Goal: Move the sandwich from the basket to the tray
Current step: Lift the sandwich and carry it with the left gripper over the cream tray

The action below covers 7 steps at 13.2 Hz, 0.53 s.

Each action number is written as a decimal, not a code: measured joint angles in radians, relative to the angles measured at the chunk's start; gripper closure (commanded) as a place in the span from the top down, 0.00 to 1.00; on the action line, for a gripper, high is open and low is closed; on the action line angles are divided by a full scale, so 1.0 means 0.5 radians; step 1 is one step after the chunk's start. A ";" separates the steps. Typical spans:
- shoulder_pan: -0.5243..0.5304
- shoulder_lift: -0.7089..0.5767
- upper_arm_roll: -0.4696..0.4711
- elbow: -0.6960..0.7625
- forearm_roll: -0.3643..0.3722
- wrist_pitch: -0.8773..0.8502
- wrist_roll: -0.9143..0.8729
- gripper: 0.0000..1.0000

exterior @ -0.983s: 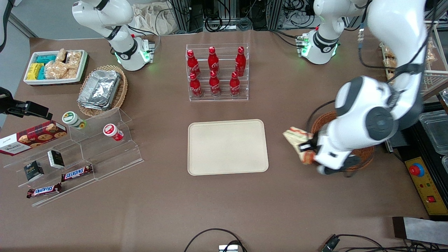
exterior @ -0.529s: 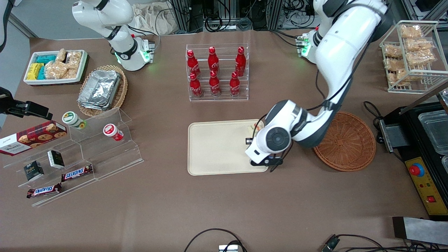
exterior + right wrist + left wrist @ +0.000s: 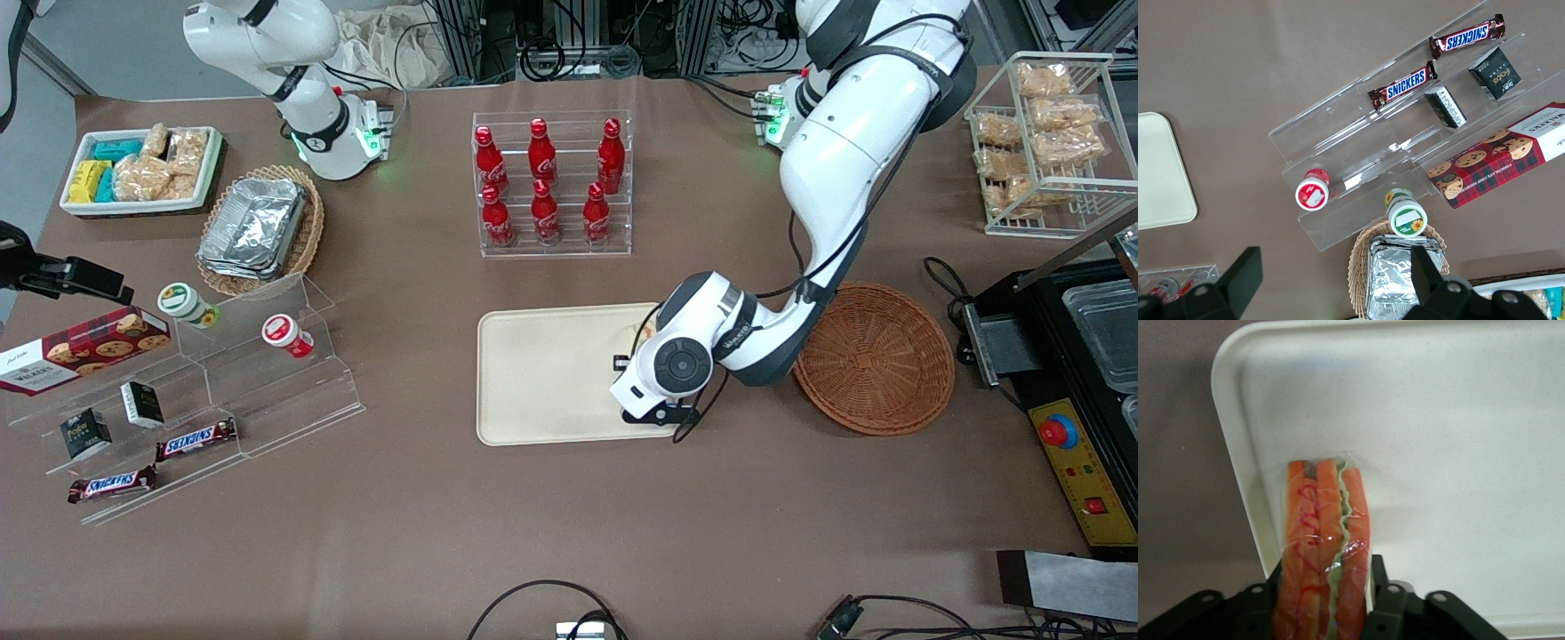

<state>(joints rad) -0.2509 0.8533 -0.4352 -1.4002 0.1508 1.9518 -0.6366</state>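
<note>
Clear-wrapped sandwich (image 3: 1328, 540) sits clamped between the gripper (image 3: 1328, 600) jaws, over the tray (image 3: 1458, 453).

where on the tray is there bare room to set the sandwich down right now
Nearly all of the tray is bare, from its rim toward the parked arm's end up to the gripper. The gripper, shut on the sandwich, hangs over the tray's edge beside the basket. That edge is the only crowded part.

The left arm reaches low, wrist bent down, its gripper (image 3: 1328, 613) jaws clamped on a load.
</note>
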 measured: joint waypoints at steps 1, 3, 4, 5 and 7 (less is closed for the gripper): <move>-0.002 0.000 0.000 0.005 0.009 -0.001 0.000 1.00; 0.000 -0.001 0.001 0.033 0.010 -0.005 -0.001 1.00; 0.003 -0.007 0.001 0.055 0.010 -0.016 -0.002 1.00; 0.008 -0.023 0.002 0.078 0.010 -0.034 -0.002 1.00; 0.034 -0.110 0.006 0.124 0.011 -0.126 -0.002 1.00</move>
<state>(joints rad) -0.2338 0.7982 -0.4321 -1.3381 0.1565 1.8889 -0.6378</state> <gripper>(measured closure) 0.000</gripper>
